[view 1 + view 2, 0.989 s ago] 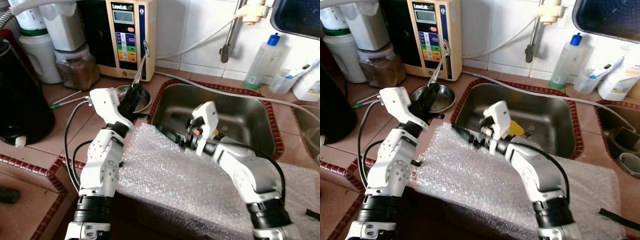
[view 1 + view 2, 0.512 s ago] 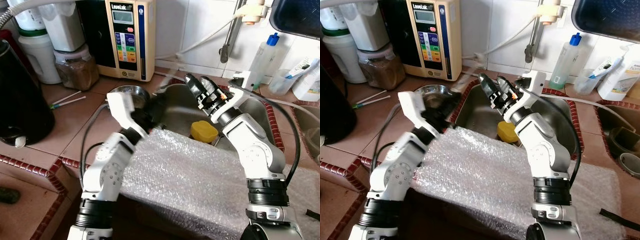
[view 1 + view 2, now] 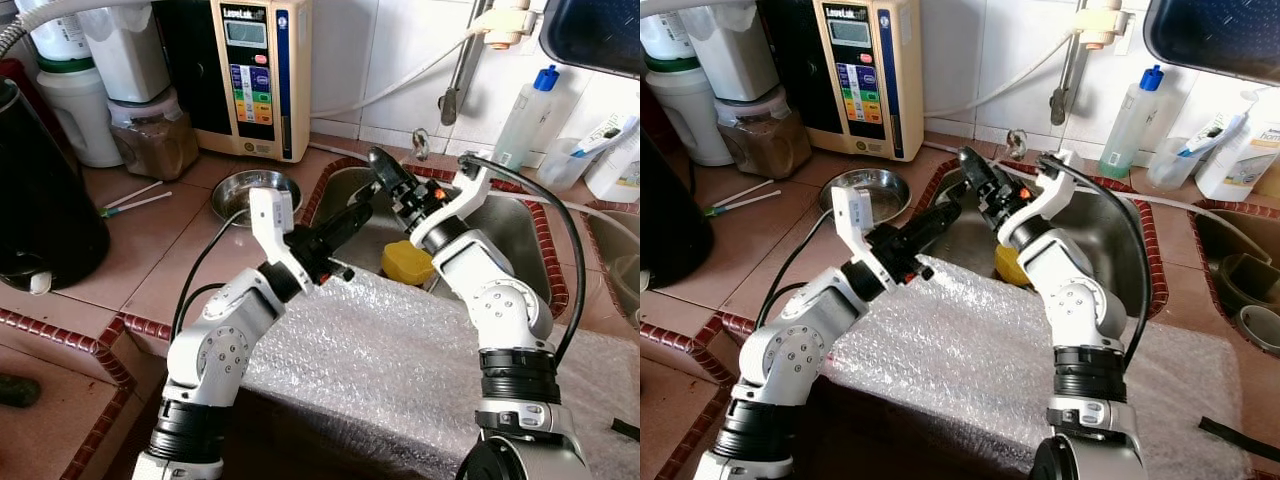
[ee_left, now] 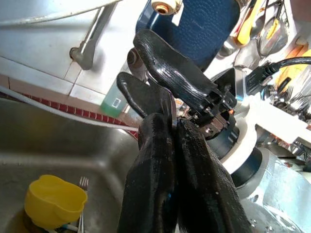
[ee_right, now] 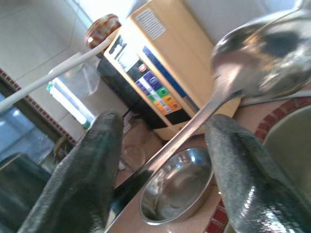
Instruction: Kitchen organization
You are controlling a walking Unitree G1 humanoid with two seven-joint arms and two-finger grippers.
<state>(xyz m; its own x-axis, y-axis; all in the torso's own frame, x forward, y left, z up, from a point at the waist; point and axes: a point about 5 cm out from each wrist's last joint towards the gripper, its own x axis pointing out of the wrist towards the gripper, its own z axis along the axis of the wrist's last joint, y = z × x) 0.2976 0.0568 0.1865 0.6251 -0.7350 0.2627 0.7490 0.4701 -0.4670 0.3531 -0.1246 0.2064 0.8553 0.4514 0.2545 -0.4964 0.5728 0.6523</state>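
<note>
A metal spoon (image 5: 262,53) is held over the left rim of the steel sink (image 3: 520,235). My left gripper (image 3: 362,203) is shut on the lower end of its handle, and the spoon's bowl (image 3: 419,144) points up towards the tiled wall. My right gripper (image 3: 378,162) is open, with one black finger (image 5: 73,189) on each side of the handle and neither touching it. In the left wrist view my shut left fingers (image 4: 160,165) point at the right gripper (image 4: 150,68) just beyond them.
A steel bowl (image 3: 255,190) stands on the counter left of the sink, before a water ioniser (image 3: 255,70). A yellow cup (image 3: 405,262) and a fork (image 4: 82,184) lie in the sink. Bubble wrap (image 3: 400,360) covers the front edge. A black kettle (image 3: 40,200) stands far left.
My left gripper has swung the spoon from above the steel bowl rightwards to the sink rim. My right gripper rose off the bubble wrap and now straddles the spoon handle.
</note>
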